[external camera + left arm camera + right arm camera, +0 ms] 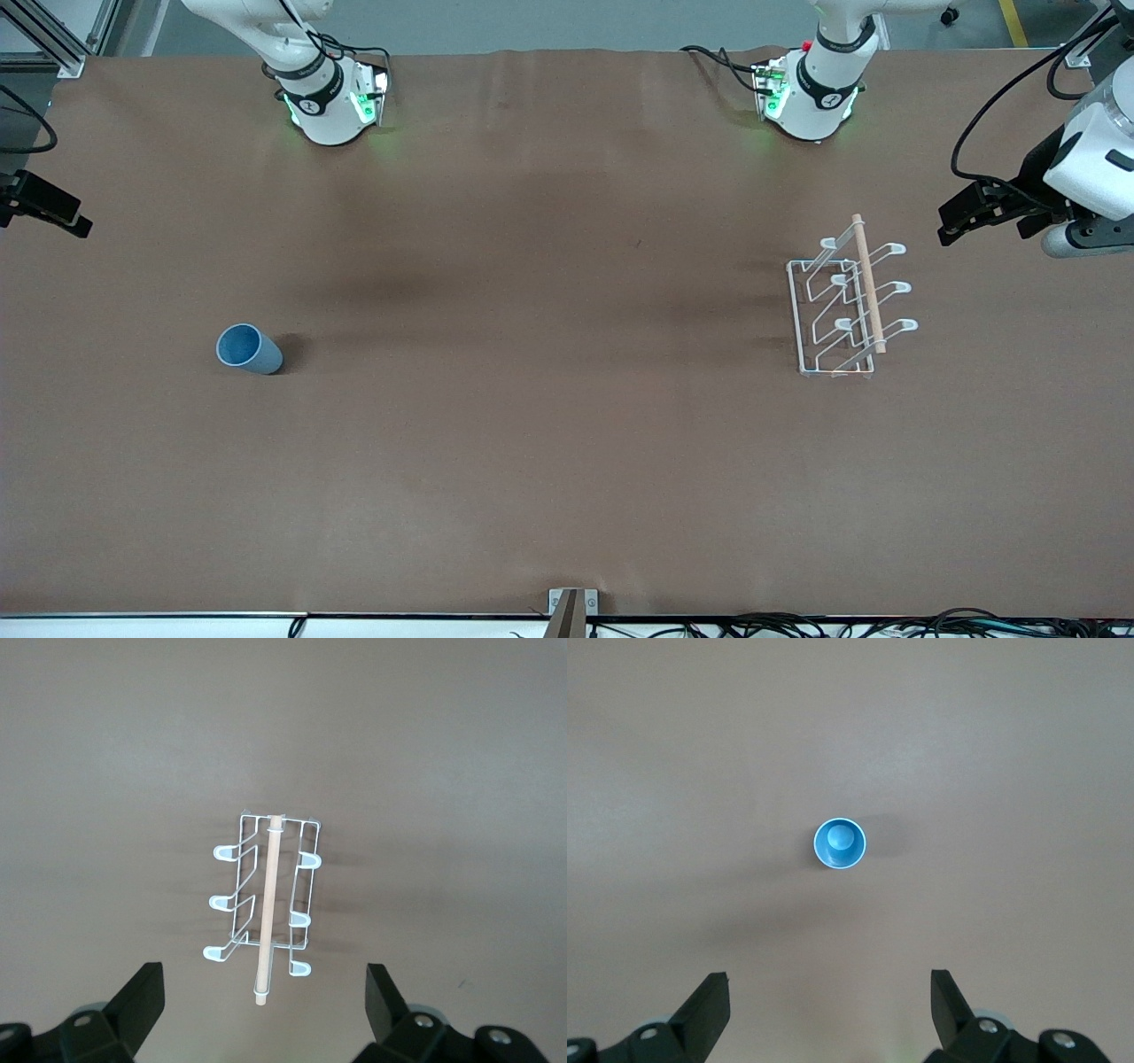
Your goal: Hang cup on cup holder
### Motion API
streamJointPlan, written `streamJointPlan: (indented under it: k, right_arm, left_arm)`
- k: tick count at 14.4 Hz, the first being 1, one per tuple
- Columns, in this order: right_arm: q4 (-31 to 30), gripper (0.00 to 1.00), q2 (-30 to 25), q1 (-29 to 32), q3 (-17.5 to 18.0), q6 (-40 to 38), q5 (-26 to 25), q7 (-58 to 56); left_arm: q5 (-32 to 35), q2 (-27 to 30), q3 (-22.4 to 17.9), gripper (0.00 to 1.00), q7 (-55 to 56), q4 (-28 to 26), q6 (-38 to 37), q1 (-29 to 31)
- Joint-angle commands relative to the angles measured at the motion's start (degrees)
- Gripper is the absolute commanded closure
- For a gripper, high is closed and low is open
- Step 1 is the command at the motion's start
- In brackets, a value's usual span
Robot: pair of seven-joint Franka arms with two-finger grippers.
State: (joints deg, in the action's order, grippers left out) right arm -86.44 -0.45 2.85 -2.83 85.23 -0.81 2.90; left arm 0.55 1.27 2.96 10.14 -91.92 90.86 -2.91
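Starting at the right arm's end of the table, the right gripper (40,211) shows only as a dark shape at the edge of the front view, up in the air over that end of the brown table (532,443). In the right wrist view its two black fingers (709,1005) stand wide apart with nothing between them, and the arm waits.

Next comes the cup (249,349), a small light-blue tumbler standing upright on the table toward the right arm's end. Its long axis is vertical and its open mouth points up. The right wrist view looks straight down into the cup (840,843): a round rim, the smaller bottom disc inside, and nothing in it.

Well apart from it, toward the left arm's end, stands the cup holder (846,306), a white wire rack on its rectangular base. Its long axis runs from the robots' bases toward the front camera, and a light wooden rod (868,283) lies along the top in that same direction. Six looped-tip prongs angle outward, three on each side, and none carries anything.

Lastly, the left gripper (974,213) hangs in the air over the left arm's end of the table, just beside the rack. In the left wrist view its fingers (142,1001) are spread wide and empty, with the cup holder (266,904) seen between them, and this arm waits too.
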Motion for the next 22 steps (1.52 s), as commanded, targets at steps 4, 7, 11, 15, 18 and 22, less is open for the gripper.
streamJointPlan:
  k: [4,7,11,15,18,22]
  right_arm:
    - [0.39,0.00,-0.17,0.40,0.29,-0.86,0.37,-0.35]
    - [0.39,0.00,-0.08,0.66,0.20,-0.60,0.37,-0.35]
    - [-1.79,0.00,0.01,0.66,0.11,1.15,0.37,-0.44]
    - [-7.85,0.00,0.01,0.58,0.11,5.37,0.37,-0.53]
    - [-16.01,0.00,0.10,1.97,0.11,13.96,0.46,-3.51]
    - [-26.65,0.00,1.67,3.29,0.02,28.29,0.46,-8.76]
  left_arm:
    - [0.50,-0.13,-0.06,0.00,-0.82,-0.19,1.42,-0.07]
    - [0.50,-0.13,-0.06,0.00,-0.83,-0.28,1.86,-0.07]
    - [0.50,-0.22,-0.06,0.00,-0.74,-0.19,1.95,-0.07]
    - [0.50,-0.22,-0.06,0.00,-0.74,-0.19,3.00,-0.07]
    - [0.50,-0.22,-0.06,0.00,-0.74,0.51,3.00,-0.07]
    - [0.50,0.05,-0.06,0.00,-0.83,0.69,3.00,-0.16]
